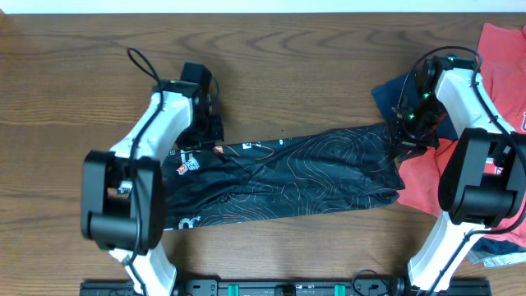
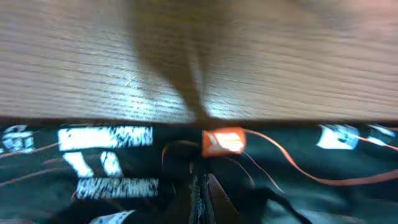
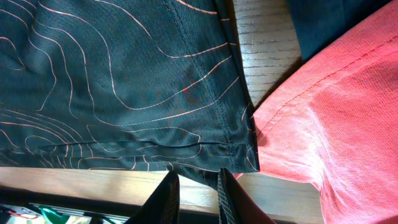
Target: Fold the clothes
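Here the jersey [image 1: 296, 177] lies flat across the middle of the table [image 1: 288, 66], between the two arms. The left gripper [image 1: 207, 131] sits on its far-left edge. In the left wrist view its jaws are closed together on the dark fabric just near of a small orange logo [image 2: 222, 142], with cloth bunching around them. The right gripper [image 1: 408, 136] is at the far-right end. Its jaws stand narrow, with the stitched hem corner to the right of them in the right wrist view, so it does not look like a pinch on the cloth.

The step in hand looks like taking up both far corners for a lengthwise fold. To do it well, both ends should rise together, with the fabric kept lightly taut so the thin cloth does not sag or twist. The far edge should then be carried evenly toward the near one. The right pinch needs care: the red tee [image 3: 323, 124] touches the hem corner, and the navy garment [image 3: 329, 25] lies just beyond, so either could get dragged along.

The jersey's long axis runs left to right, with the right end lying slightly farther away than the left. The hem points right, and the end with white lettering and logos points left. Where the collar lies cannot be told.
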